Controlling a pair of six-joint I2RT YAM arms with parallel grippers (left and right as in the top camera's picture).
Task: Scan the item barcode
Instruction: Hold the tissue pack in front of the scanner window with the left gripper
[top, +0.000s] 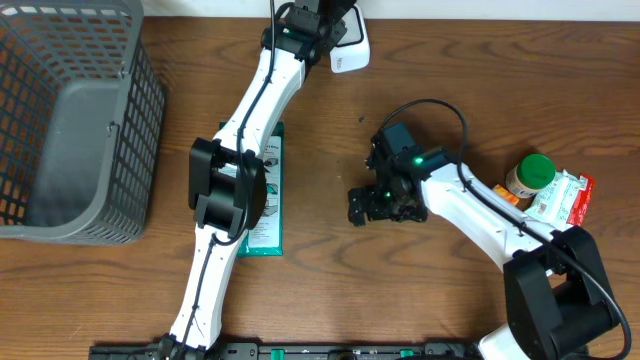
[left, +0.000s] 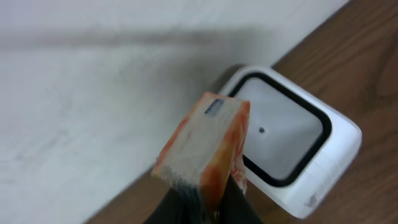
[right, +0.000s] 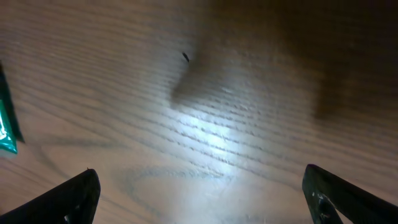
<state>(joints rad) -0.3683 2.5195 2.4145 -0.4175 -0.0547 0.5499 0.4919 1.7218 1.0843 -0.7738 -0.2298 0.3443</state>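
**Left end effector** (left: 202, 202): clamped on a small orange-and-white carton (left: 205, 146). The carton is held clear of the counter (right: 249, 93) at its far edge, close to the dark-rimmed window of the white barcode scanner (left: 292, 143). A small printed label shows on the carton's upper end.

**Right end effector** (right: 200, 177): fingers wide apart, gripping nothing, over bare wood.

**Other items:**
- A green packet (top: 268, 190) lies under the left arm.
- A grey basket (top: 60, 130) stands at the left.
- A green-lidded jar (top: 530, 175) and a red-and-white packet (top: 568, 195) sit side by side at the right.
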